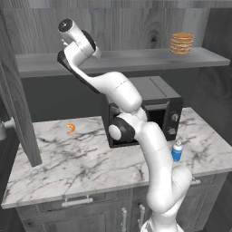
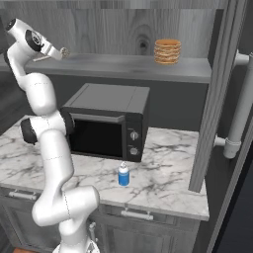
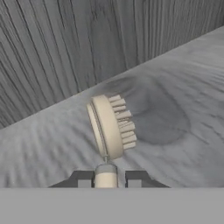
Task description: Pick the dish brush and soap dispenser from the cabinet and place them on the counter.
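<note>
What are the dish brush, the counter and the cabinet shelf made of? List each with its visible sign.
Dish brush: looks like pale wood, matte tan, with stiff pale bristles on its round head; held in the gripper.
Counter: marble look, white with grey veins, smooth.
Cabinet shelf: grey wood-grain, matte; possibly laminate.

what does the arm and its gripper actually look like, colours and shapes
The arm is glossy white, built of rounded tubular links with dark grey to black bands and round caps at the joints. No cables show. The gripper ends in two small dark, blocky finger tips with paler inner faces.
</note>
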